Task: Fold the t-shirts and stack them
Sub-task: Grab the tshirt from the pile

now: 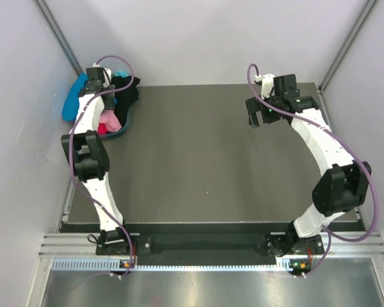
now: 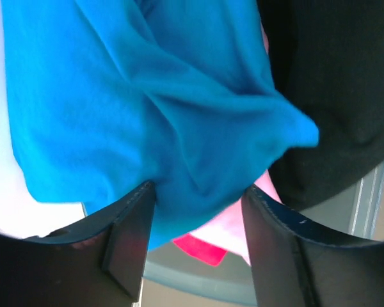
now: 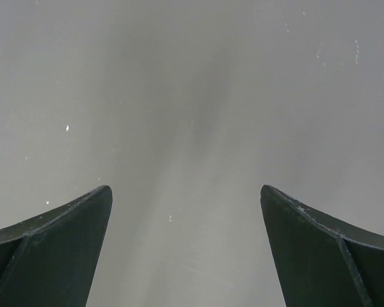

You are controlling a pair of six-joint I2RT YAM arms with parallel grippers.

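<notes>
The t-shirts lie bunched in a teal basket at the table's far left: bright blue, black, light pink and red. My left gripper reaches down into this pile. In the left wrist view its jaws stand apart with a fold of the blue shirt between the fingertips; the black shirt, pink shirt and red shirt lie beside and under it. My right gripper is open and empty above the bare dark table at the far right.
The basket's rim shows below the shirts. The dark table top is walled by white panels on the left, back and right. The basket sits in the table's far left corner.
</notes>
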